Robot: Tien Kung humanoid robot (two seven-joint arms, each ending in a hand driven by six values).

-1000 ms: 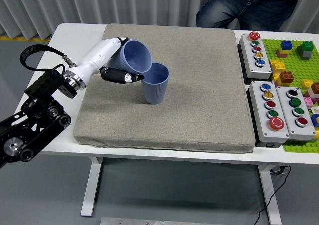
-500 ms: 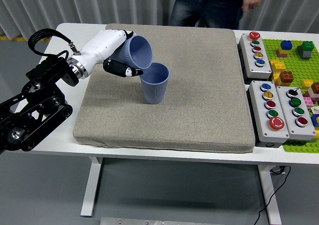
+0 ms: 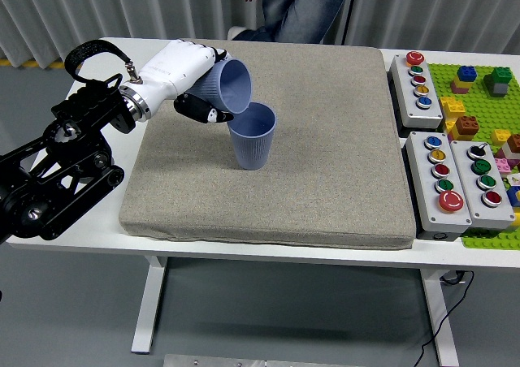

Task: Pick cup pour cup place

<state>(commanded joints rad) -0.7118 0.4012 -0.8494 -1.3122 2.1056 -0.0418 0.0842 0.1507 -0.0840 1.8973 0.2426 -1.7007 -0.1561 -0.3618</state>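
Hand: the robot's left hand point(image 3: 188, 81), white with black fingers, was closed around a ribbed blue plastic cup point(image 3: 230, 87) and held it in the air, tilted over, with its mouth turned down and to the right.
Second cup: another ribbed blue plastic cup point(image 3: 253, 140) stood upright near the middle of the pad, with its rim just under the lip of the tilted cup; I could not tell if the two rims touched.
Done: the picking looked finished, and the pouring seemed to be in progress. No contents were visible, so how much had passed over could not be judged.
Left: to bring the held cup upright again and to place it down on the pad.
Right arm: not visible.
Surface: a thick grey-beige fabric pad point(image 3: 325, 180) lay on a white table point(image 3: 114, 54).
Beside the pad: grey button boxes point(image 3: 445, 172) with coloured buttons and a green building-brick plate point(image 3: 487, 99) with coloured bricks, at the right.
Room: grey floor, pale curtain behind, and a person in jeans point(image 3: 296, 6) at the far side.
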